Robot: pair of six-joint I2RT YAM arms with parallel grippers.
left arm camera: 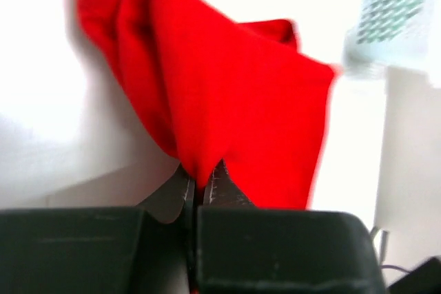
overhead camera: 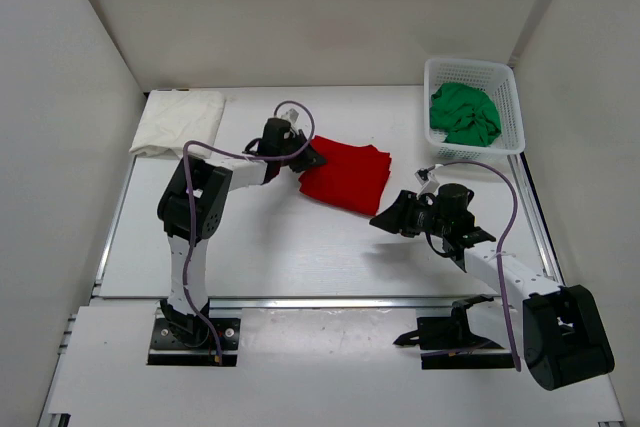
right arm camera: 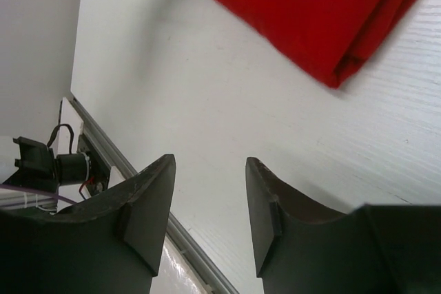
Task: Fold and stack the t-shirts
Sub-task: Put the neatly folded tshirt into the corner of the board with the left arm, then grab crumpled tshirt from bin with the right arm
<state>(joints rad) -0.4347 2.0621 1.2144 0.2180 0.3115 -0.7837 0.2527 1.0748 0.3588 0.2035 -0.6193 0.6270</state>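
Observation:
The folded red t-shirt (overhead camera: pixel 347 176) lies mid-table. My left gripper (overhead camera: pixel 310 159) is shut on its left edge; in the left wrist view the red t-shirt (left arm camera: pixel 234 101) rises out of the pinched fingertips (left arm camera: pixel 219 182). A folded cream-white t-shirt (overhead camera: pixel 178 122) rests at the back left. The green t-shirt (overhead camera: pixel 464 113) is bunched up inside the white mesh basket (overhead camera: pixel 512 97). My right gripper (overhead camera: pixel 384 218) hovers open and empty just right of the red t-shirt's near corner (right arm camera: pixel 337 25), with bare table between its fingers (right arm camera: pixel 153 197).
The basket stands at the back right against the table's edge. White walls close in the back and both sides. A metal rail (overhead camera: pixel 330 300) runs along the near edge in front of the arm bases.

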